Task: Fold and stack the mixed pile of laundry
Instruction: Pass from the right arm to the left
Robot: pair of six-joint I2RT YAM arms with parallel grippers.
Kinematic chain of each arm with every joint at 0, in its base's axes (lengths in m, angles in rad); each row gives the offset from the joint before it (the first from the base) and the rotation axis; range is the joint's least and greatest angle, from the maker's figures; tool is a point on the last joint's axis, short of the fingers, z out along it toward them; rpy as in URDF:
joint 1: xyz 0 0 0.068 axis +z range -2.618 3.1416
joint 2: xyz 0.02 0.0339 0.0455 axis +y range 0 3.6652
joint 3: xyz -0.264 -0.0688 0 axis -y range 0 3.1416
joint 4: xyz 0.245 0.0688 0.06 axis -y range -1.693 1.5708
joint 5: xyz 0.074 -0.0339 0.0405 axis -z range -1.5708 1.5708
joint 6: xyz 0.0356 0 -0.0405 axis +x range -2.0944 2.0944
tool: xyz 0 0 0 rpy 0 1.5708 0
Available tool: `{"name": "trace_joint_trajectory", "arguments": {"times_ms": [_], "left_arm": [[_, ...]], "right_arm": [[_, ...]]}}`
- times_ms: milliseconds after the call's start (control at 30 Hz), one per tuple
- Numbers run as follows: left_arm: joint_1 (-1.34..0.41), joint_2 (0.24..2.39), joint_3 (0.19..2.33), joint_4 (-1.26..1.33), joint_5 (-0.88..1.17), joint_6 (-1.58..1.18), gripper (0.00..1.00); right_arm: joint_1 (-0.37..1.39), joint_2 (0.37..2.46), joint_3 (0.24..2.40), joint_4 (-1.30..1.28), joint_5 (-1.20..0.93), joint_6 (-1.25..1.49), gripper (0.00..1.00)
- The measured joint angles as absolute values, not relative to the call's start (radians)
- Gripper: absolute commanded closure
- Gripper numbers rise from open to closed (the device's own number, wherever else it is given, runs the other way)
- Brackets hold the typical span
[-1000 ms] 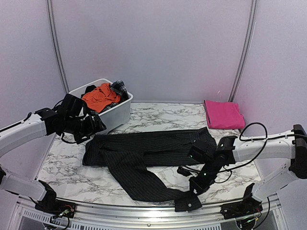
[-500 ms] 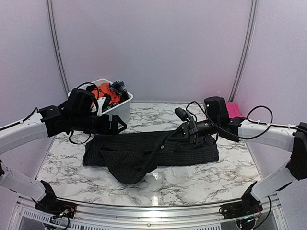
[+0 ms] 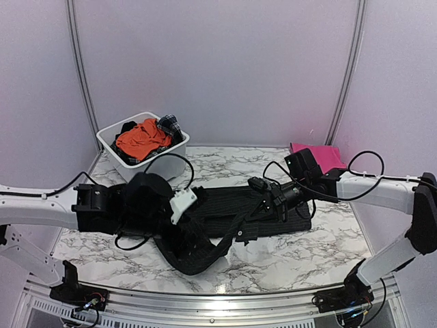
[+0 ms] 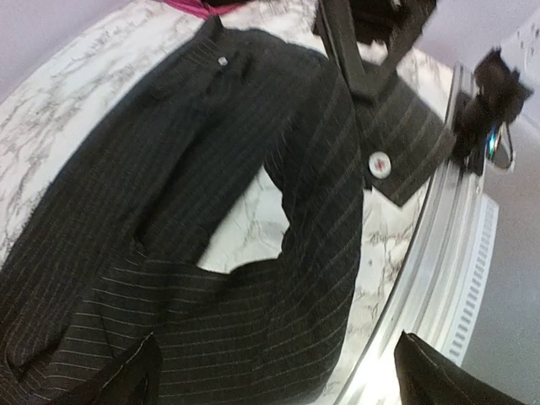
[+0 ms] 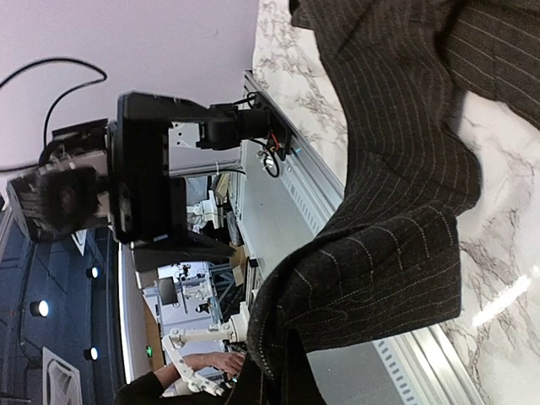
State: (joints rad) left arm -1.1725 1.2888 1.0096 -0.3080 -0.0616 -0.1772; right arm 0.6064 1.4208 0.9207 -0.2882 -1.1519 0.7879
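- Black, thin-pinstriped cloth: the shirt (image 3: 222,205) lies mid-table as a long flat band; one cuffed sleeve rises in a strip across it.
- The right gripper (image 3: 261,193) is pinched on that sleeve; best carried low and level over the body, then laid smooth before release.
- The left gripper (image 4: 274,350) hovers over the shirt's left half, spread wide and holding nothing; it could pin the fold line.
- The orange garment (image 3: 140,139) and plaid piece (image 3: 169,125) sit in the tub (image 3: 167,162); the pink cloth (image 3: 321,158) lies back right.
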Motion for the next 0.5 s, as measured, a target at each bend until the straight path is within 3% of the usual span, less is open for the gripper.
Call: {"name": "trace_joint_trajectory", "arguments": {"times_ms": [200,267,300,433,500], "left_arm": [[-1.292,1.428,0.937,-0.298,-0.144,-0.144,0.01],[-1.305,1.466,0.918,-0.284,-0.194,-0.147,0.09],[-1.307,1.481,0.912,-0.275,-0.22,-0.149,0.22],[-1.303,1.533,0.915,-0.254,-0.297,-0.153,0.89],[-1.287,1.536,0.921,-0.253,-0.302,-0.141,1.0]], "right_arm": [[0.595,1.421,0.903,-0.308,-1.138,0.789,1.0],[0.592,1.42,0.903,-0.308,-1.138,0.789,1.0],[0.589,1.417,0.903,-0.308,-1.138,0.791,1.0],[0.567,1.39,0.889,-0.307,-1.139,0.793,1.0],[0.549,1.369,0.863,-0.306,-1.139,0.793,1.0]]}}
